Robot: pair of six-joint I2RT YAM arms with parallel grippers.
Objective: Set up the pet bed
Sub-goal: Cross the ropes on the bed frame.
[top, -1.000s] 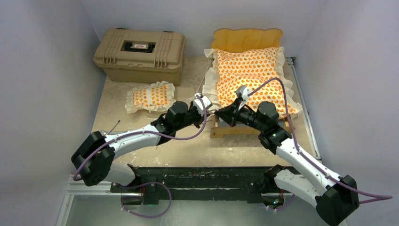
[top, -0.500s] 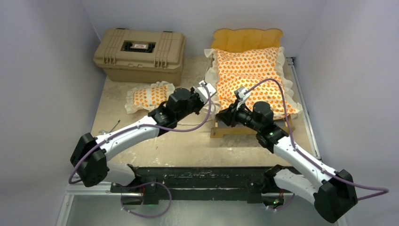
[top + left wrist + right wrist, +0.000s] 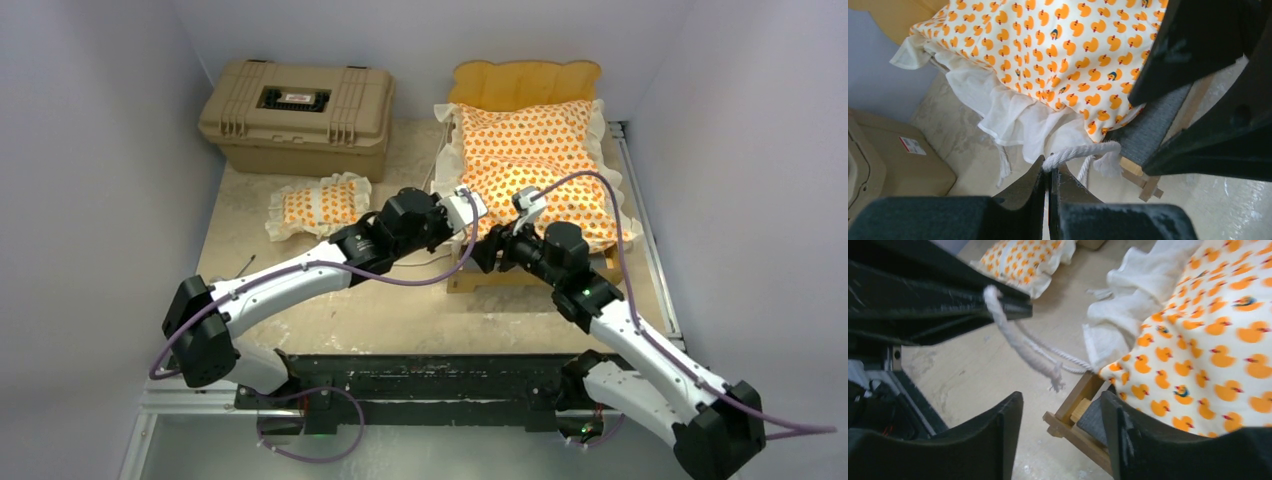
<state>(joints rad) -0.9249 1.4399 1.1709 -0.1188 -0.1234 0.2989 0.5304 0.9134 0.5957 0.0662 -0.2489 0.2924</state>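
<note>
The left hand point(image 3: 1049, 172) is pinched tight on a white cord point(image 3: 1083, 150), which runs to the near left corner of the bed, under the ruffle. The right hand point(image 3: 1060, 407) faces it just beside that corner, fingers point(image 3: 1008, 415) apart and gripping nothing, the cord's frayed end dangling above the gap. The duck-print mattress point(image 3: 535, 160) lies on the wooden frame point(image 3: 525, 82) at the far right of the desk point(image 3: 400, 300). The matching pillow point(image 3: 318, 205) lies on the desk to the left, before the tan case point(image 3: 295, 115).
</note>
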